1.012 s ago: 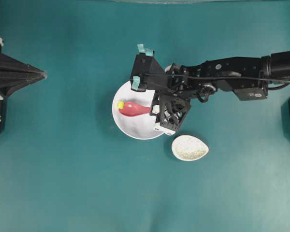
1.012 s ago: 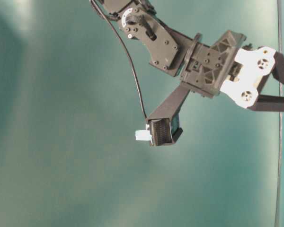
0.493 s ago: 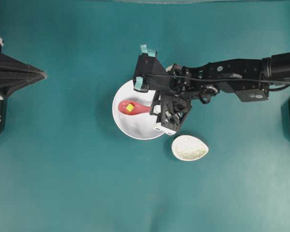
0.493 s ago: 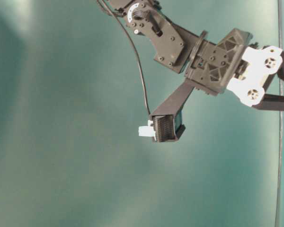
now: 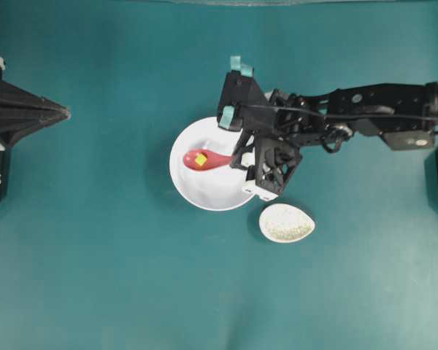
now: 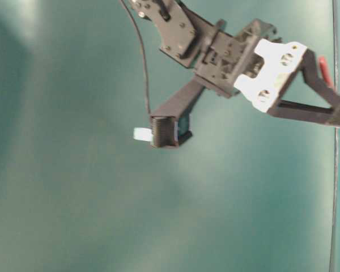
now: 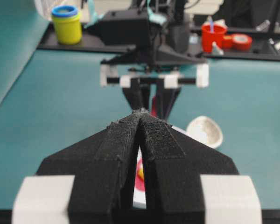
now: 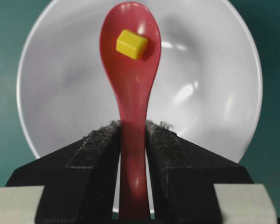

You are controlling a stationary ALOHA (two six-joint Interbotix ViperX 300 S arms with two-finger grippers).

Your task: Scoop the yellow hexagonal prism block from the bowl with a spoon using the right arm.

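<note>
Now your right claw (image 8: 133, 135) is clamped on the spoon (image 8: 130, 93) by its handle, one pad on each side, scoop pointing away from the wrist. That grip low on the handle is why the scoop reaches out over the bowl (image 8: 214, 93) while the claw itself stays back near the rim. The block (image 8: 131, 44) lies inside the scoop, near its far end, resting on the red glaze and not on the white of the bowl. From overhead you can see the same: the block (image 5: 201, 158) sits on the spoon (image 5: 206, 159), which lies over the middle of the bowl (image 5: 204, 197).

I'd judge the scoop itself to be done, with only the lift clear left. The scoop looks roughly level with its hollow up, and that is what keeps such a small, loose block from sliding; tilt the handle down or roll the wrist and it may well tip back into the bowl.

The speckled spoon rest (image 5: 287, 223) lies on the desk (image 5: 95, 255) just beside the bowl, below the right arm (image 5: 365, 117), out of the way of the spoon.

Your left claw (image 7: 141, 116) is parked well apart on the left, pads pressed together on nothing, pointing toward the bowl.
</note>
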